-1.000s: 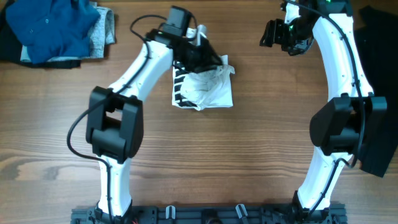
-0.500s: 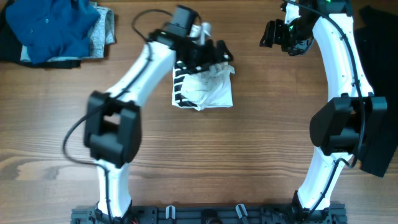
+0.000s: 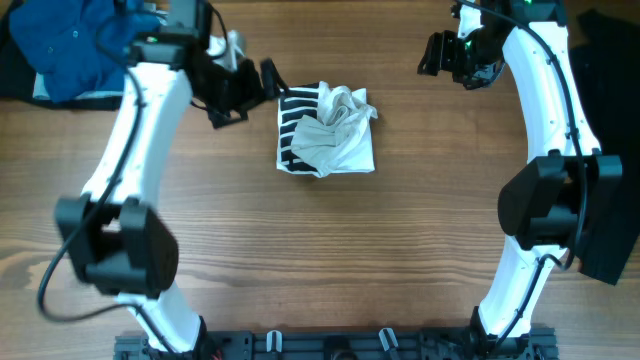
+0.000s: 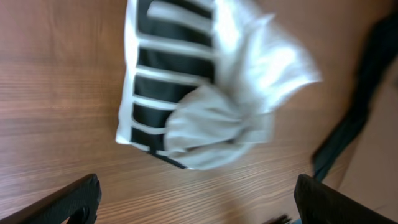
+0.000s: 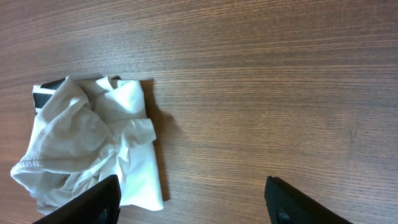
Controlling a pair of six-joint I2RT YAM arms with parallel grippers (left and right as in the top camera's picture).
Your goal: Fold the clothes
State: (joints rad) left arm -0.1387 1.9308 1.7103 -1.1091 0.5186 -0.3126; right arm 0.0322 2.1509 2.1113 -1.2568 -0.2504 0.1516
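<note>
Against a second ago, the left arm (image 3: pixel 150 130) has swung off the white T-shirt (image 3: pixel 328 130) and now reaches toward the far left of the desk (image 3: pixel 330 250); its black elbow, then near mid-desk, sits closer to the front left corner; the left pincer (image 3: pixel 246 95), then in the air above the shirt's far edge, now hangs just left of that edge, apart from the cloth, released and empty; the shirt lies on the same spot, now uncovered; the right arm (image 3: pixel 552 95) and the right pincer (image 3: pixel 440 55) have not moved.

The desk is brown wood with a plain grain; the T-shirt lies a little behind its middle, a rough folded square with black striped lettering along its left side and a crumpled white bunch on top; the blue garment (image 3: pixel 80 40) is heaped in the far left corner, partly over the grey garment (image 3: pixel 172 45); a black garment (image 3: pixel 612 240) lies at the right edge.

The left wrist view is blurred; it looks down on the shirt (image 4: pixel 205 93) with the two fingertips wide apart at the lower corners; the right arm rises from the near right, bends at a black elbow and reaches the far right; its pincer faces the shirt (image 5: pixel 93 143) from well apart, jaws parted over bare wood, gripping nothing.
</note>
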